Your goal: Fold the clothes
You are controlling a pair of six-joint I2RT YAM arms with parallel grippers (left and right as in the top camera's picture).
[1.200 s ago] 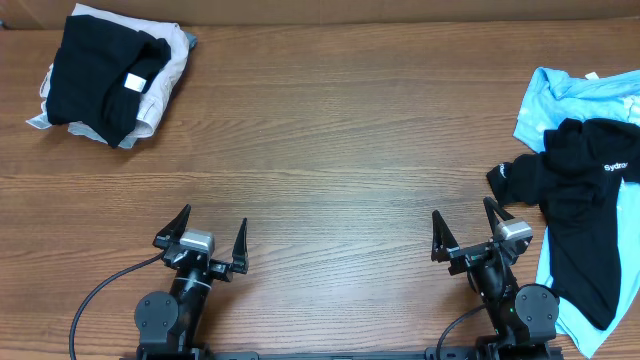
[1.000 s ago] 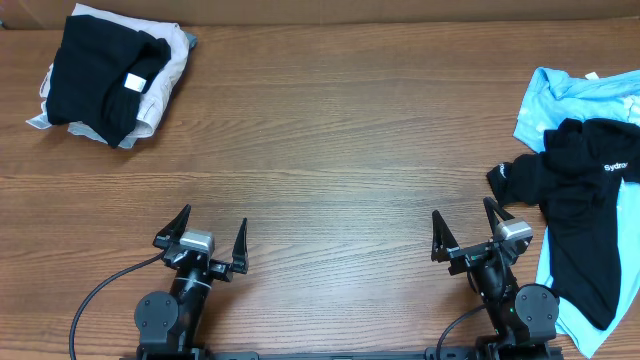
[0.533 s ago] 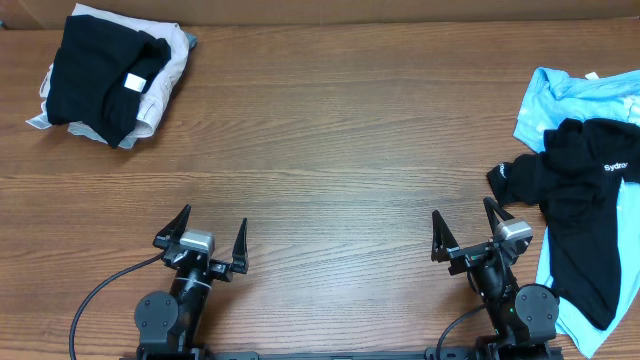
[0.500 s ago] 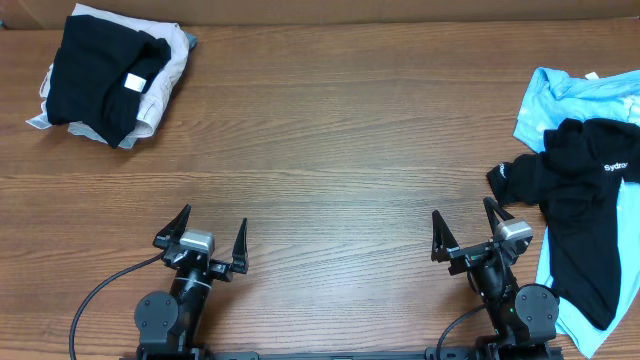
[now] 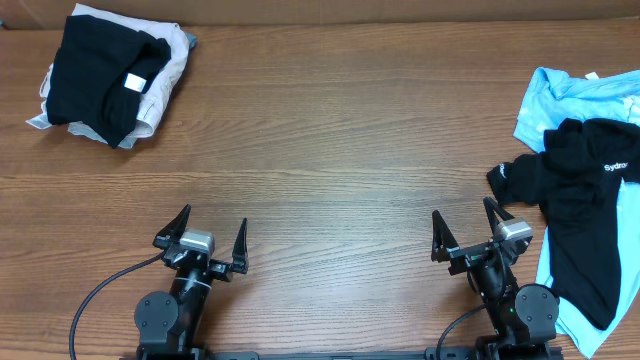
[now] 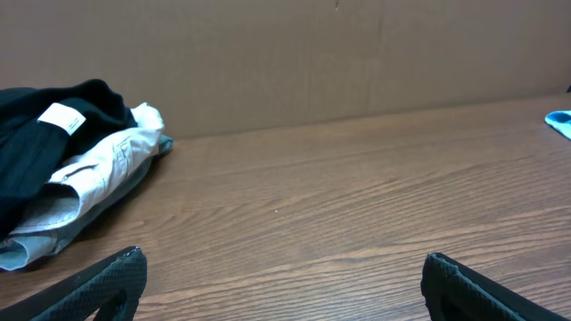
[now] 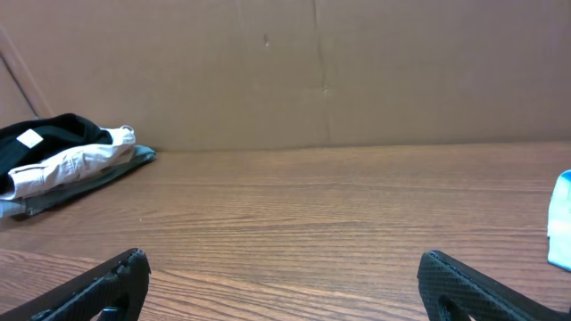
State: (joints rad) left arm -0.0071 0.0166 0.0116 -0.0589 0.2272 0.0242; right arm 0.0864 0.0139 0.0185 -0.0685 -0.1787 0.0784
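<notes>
Clothes (image 5: 575,160) lie crumpled on the desk (image 5: 330,150) just right of my right end effector (image 5: 462,210), a black T-shirt (image 5: 580,220) draped over light blue shirts (image 5: 565,95). A folded pile (image 5: 105,75), black on white, sits well ahead and left of my left end effector (image 5: 213,218). Both end effectors are released, jaws spread wide and holding nothing.

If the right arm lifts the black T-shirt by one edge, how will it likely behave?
Probably floppy: the black T-shirt lies crumpled in soft folds, so it would likely drape and hang. It overlaps the light blue shirt, so that might drag along.
</notes>
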